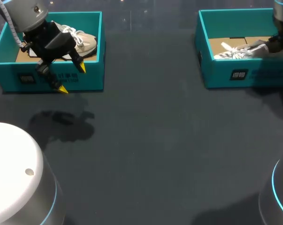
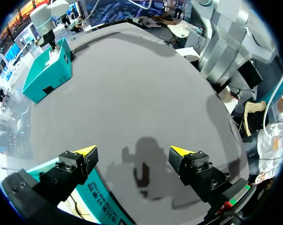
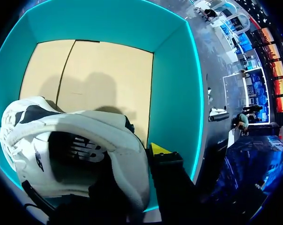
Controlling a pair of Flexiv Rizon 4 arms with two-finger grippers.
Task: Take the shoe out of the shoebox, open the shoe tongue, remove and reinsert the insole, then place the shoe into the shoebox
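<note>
The task is judged to be at its last step, with the earlier ones taken as done. In the upper right of the head view, a white shoe (image 1: 237,51) lies inside the right shoebox (image 1: 254,75). The right gripper (image 1: 276,44) is set at its heel, and it has hold of the shoe. In the upper left, the left gripper (image 1: 71,78) is seen wide open and empty above the front wall of the left shoebox (image 1: 92,77), where a 2nd shoe (image 1: 82,40) lies. Only setting the shoe down and letting go are left.
</note>
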